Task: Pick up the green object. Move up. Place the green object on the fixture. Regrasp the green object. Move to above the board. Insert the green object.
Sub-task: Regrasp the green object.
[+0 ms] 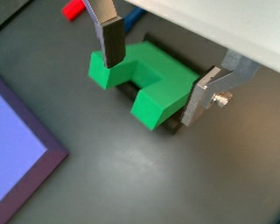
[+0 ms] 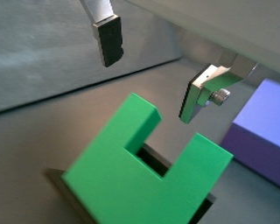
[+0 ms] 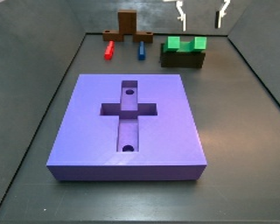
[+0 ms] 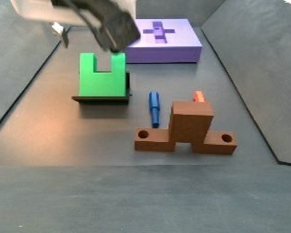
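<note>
The green object (image 2: 136,166) sits on the fixture (image 3: 182,59); the open pincer (image 2: 154,74) hangs above it; an off-centre regrasp could tip it.

Even, soft light throughout, faint shadows, no glare; wrist views slightly blurred.

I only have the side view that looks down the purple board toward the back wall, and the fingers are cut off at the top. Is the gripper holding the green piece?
Observer: No. In a wrist view the gripper is open above the green object, with both pads clear of it.
Operator: Is it lined up over the piece?
Observer: Roughly. In a wrist view the fingers bracket the green object, one on each side.
Operator: Anything under it?
Observer: The dark fixture shows under its edge.
</note>
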